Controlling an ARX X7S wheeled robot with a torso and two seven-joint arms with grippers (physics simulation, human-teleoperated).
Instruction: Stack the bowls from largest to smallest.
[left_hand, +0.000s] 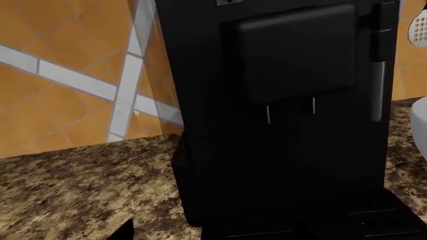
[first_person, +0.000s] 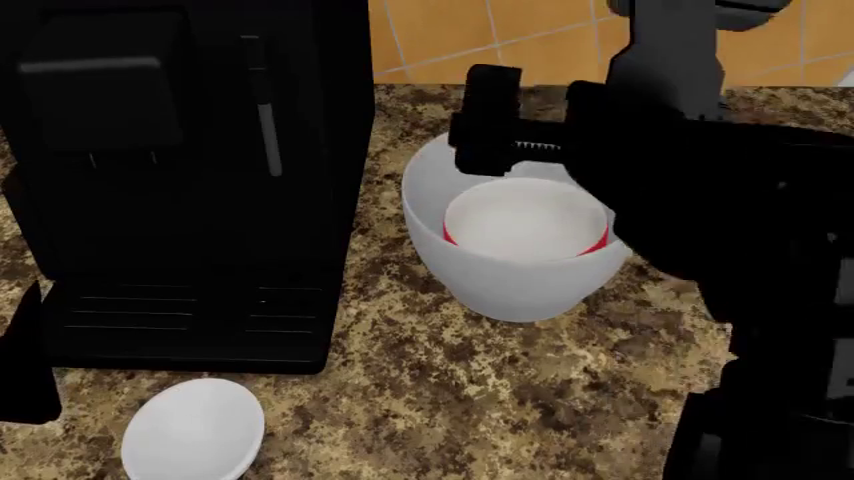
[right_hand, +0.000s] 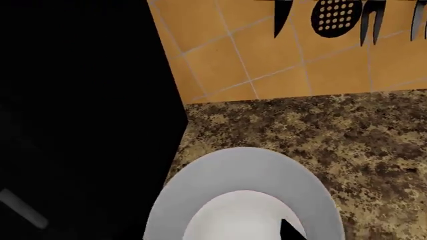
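Right gripper (first_person: 514, 125): it hangs just over the far rim of the large bowl. Its dark fingers show in the head view, but whether they are parted or closed cannot be told from any picture. Only a dark fingertip shows low in the right wrist view, over the white inside of the nested bowls.

Left gripper (first_person: 27, 370): only a dark edge shows at the near left of the head view, and a small dark tip in the left wrist view. Its state cannot be told. Its camera faces the coffee machine, so it seems parked out of the way.

Large bowl (first_person: 514, 270): pale grey-white, it stands on the counter just right of the coffee machine, upright or nearly so.

Red bowl (first_person: 523, 222): it sits inside the large bowl, with a thin red edge showing at both sides of its white inside. The first stacking step looks done.

Small bowl (first_person: 194, 430): white and shallow, it lies alone at the near left of the counter, in front of the machine and well apart from the stack. It likely goes in last.

Coffee machine (first_person: 174, 180): tall and black, it stands far left between the small bowl and the wall.

Counter (first_person: 441, 400): brown speckled stone.

Wall (right_hand: 280, 55): orange tiles, with dark utensils hanging.
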